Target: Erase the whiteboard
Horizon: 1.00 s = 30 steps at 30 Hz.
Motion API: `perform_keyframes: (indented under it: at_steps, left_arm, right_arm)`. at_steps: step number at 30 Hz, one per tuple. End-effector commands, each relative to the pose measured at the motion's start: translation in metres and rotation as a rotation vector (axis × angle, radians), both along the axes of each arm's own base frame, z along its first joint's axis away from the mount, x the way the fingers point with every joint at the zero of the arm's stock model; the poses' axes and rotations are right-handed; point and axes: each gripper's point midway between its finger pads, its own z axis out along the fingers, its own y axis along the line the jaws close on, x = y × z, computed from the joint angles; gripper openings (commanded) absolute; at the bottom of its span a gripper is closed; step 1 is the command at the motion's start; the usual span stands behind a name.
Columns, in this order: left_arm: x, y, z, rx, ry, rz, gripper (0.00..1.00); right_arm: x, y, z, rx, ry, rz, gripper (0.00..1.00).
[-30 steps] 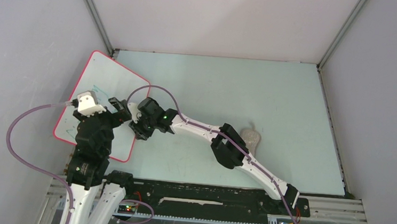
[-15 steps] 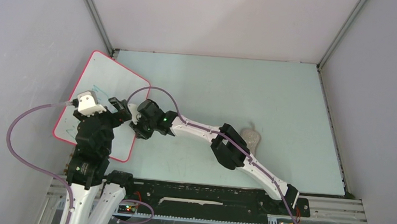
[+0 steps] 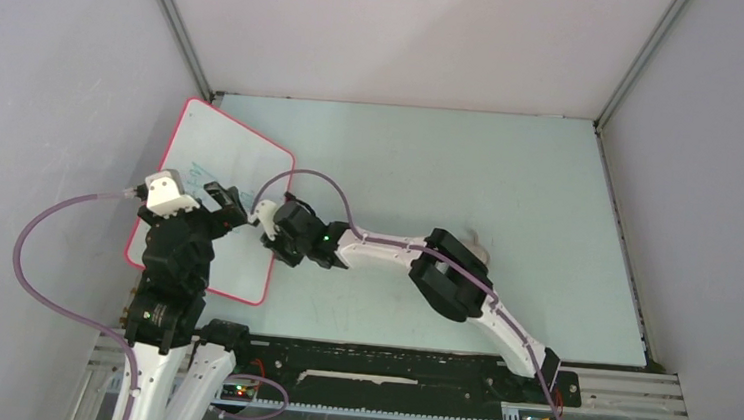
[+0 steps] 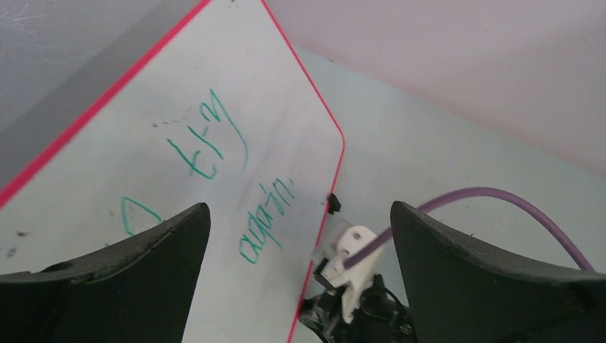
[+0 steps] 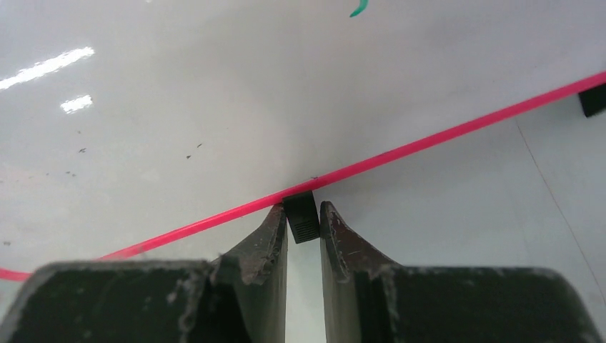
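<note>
Jaws unreadable from top view: whiteboard (image 3: pixel 222 158) lies at table's (image 3: pixel 511 181) left side, right gripper (image 3: pixel 267 226) at its right edge. Left wrist: left gripper (image 4: pixel 299 214) spread wide above green writing (image 4: pixel 266 221). Right wrist: fingers (image 5: pixel 268 236) pinched on black clip (image 5: pixel 301 218) at the red rim.

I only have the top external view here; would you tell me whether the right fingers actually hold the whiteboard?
Observer: Yes. The right wrist view shows the right fingers shut on a small black clip at the whiteboard rim.
Operator: Thank you. Is there writing on the board?
Observer: The left wrist view shows green handwriting, reading roughly "try again".
Operator: Do the left fingers hold anything?
Observer: No, the left fingers are spread open and empty.
</note>
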Motion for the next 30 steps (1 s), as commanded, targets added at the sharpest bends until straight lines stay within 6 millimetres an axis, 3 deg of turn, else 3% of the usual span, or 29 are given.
perform_keyframes:
  at_steps: [1, 7, 14, 19, 23, 30]
  left_arm:
    - [0.000, 0.004, 0.007, 0.007, -0.027, 0.018, 0.98]
    - [-0.001, 0.004, 0.008, 0.005, -0.039, 0.018, 0.98]
    - [0.004, -0.002, 0.006, 0.007, -0.031, -0.016, 0.99]
    - [0.009, -0.011, 0.010, -0.013, -0.028, -0.061, 1.00]
    - [0.017, -0.036, 0.016, -0.039, 0.023, -0.191, 0.99]
    - [0.032, -0.054, 0.008, -0.140, 0.147, -0.298, 1.00]
  right_arm:
    - [0.025, -0.069, -0.004, -0.118, -0.041, -0.223, 0.00]
    - [0.015, -0.124, -0.022, -0.161, -0.031, -0.303, 0.00]
    - [0.002, -0.175, -0.022, -0.221, 0.020, -0.459, 0.00]
    - [-0.026, -0.210, -0.041, -0.278, 0.075, -0.415, 0.00]
    - [-0.057, -0.238, -0.059, -0.293, 0.164, -0.347, 0.00]
    - [-0.095, -0.269, -0.069, -0.234, 0.291, -0.264, 0.00]
